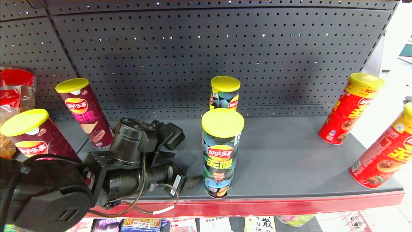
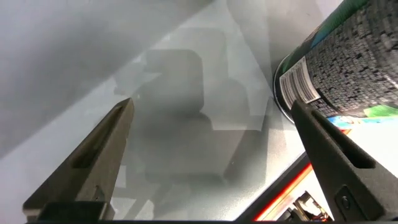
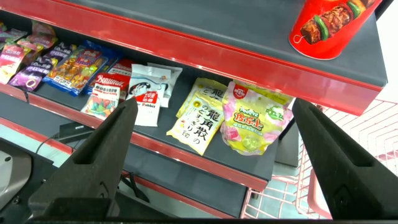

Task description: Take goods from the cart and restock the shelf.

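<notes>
A green-and-black chip can [image 1: 221, 154] with a yellow lid stands upright near the shelf's front edge, and a second one [image 1: 225, 93] stands behind it. My left gripper [image 1: 190, 182] lies low on the grey shelf [image 1: 289, 154], just left of the front can's base. In the left wrist view this gripper [image 2: 211, 104] is open, with bare shelf between its fingers and the can [image 2: 348, 62] right beside one finger [image 2: 323, 155]. My right gripper [image 3: 214, 106] hangs open below the shelf's red lip [image 3: 249, 56], holding nothing.
Two purple cans [image 1: 85, 111] [image 1: 32, 135] and a red bag [image 1: 13, 90] stand at the left. Two red cans [image 1: 352, 108] [image 1: 386, 151] are at the right end. Snack bags [image 3: 205, 118] fill the lower shelf, and the pink cart [image 3: 292, 199] is under the right gripper.
</notes>
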Tool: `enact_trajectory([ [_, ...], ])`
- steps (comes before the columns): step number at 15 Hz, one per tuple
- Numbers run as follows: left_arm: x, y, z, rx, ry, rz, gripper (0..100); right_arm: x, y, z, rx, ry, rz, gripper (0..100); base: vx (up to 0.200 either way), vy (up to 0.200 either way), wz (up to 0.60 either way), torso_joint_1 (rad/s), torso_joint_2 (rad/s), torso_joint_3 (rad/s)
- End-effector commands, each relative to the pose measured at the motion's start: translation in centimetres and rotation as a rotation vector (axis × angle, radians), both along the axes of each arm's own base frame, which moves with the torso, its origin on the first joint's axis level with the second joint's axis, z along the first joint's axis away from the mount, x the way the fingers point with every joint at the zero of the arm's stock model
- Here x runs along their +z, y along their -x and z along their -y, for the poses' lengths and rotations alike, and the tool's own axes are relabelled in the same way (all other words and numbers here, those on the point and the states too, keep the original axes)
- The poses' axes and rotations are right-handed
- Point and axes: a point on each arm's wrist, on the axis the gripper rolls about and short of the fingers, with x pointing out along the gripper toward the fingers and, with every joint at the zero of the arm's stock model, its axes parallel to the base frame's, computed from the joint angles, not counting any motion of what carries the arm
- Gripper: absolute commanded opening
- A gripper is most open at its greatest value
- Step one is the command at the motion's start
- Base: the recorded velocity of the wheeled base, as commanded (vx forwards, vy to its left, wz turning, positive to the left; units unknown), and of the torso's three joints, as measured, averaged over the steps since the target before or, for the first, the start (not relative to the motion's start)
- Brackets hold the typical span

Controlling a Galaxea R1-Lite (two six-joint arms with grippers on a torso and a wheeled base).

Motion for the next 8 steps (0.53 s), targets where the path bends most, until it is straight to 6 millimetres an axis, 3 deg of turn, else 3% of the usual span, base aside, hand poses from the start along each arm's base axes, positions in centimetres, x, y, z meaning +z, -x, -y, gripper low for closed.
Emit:
enact_trajectory([
  [1,0.7,0.6,-0.5,0.001,0.013,0.018,100,0.0,0.0,0.0,0.001,0.001,-0.001,100,0.000,0.000,0.00,0.000,0.00,0.000],
  [8,5.9,4.4,-3.5,-0.008,0.088,0.121,100,0.0,0.0,0.0,0.009,0.003,-0.001,100,0.000,0.000,0.00,0.000,0.00,0.000],
])
